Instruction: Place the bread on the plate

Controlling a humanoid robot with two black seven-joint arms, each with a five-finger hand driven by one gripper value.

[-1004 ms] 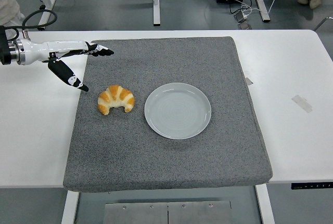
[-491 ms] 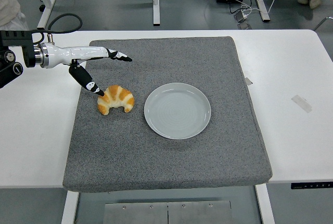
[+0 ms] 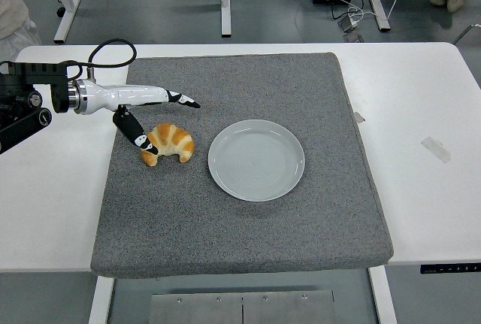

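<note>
Your left hand (image 3: pixel 154 117) reached in from the desk's left edge, over the left side of the grey mat (image 3: pixel 248 226). It was spread wide and held nothing: the long fingers (image 3: pixel 183 101) stretched out past the far side of the bread (image 3: pixel 168 143), while the thumb (image 3: pixel 137 136) angled down to the croissant's left end, touching it or just short of it; you could not tell which. The bread lay on the mat, nearer its left edge, just left of the plate (image 3: pixel 256 160) and apart from it. The plate sat near the mat's middle. Your right arm did not show. A strip of tape (image 3: pixel 437 149) lay on the bare desk (image 3: pixel 421 98) toward its right edge.
</note>
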